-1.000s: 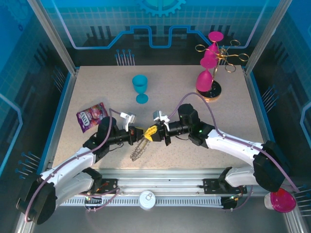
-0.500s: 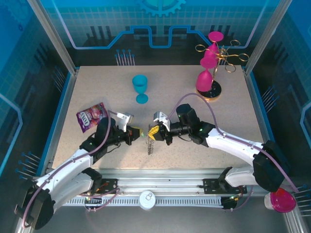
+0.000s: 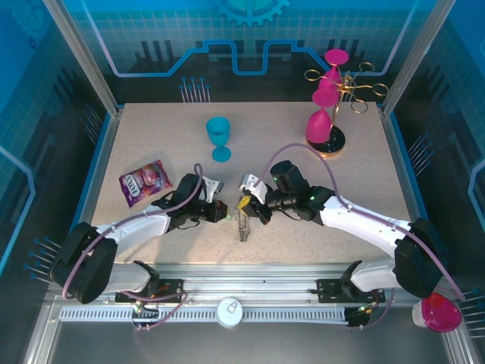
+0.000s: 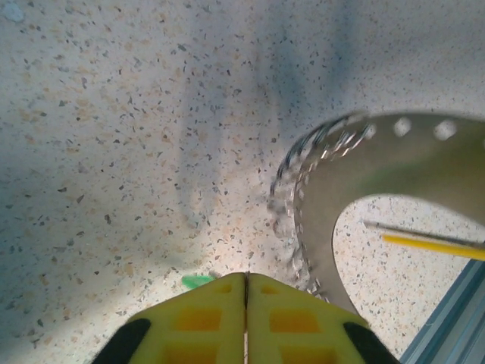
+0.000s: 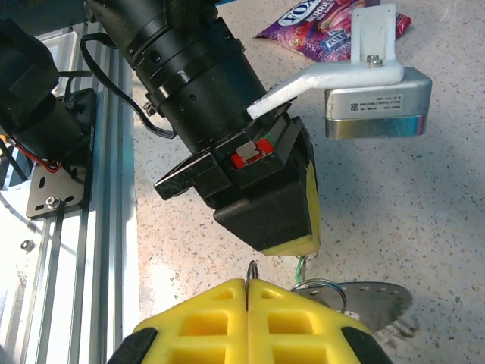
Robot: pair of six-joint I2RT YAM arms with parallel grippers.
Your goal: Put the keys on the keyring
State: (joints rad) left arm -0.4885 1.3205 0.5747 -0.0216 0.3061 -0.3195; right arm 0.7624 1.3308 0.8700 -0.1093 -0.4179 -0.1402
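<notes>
Lower centre: right jaws clamped on keyring [image 3: 242, 226], hanging frame-down; left jaws closed, keys [image 3: 227, 215] at tips, just frame-left of ring.

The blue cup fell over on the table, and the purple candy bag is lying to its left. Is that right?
Not quite. The blue cup stands upright on the table, not fallen over; the purple candy bag is lying to its left. The top external view shows it.

Speckled table [image 3: 356, 182], blue-lit panelled walls [image 3: 250, 45]
</notes>
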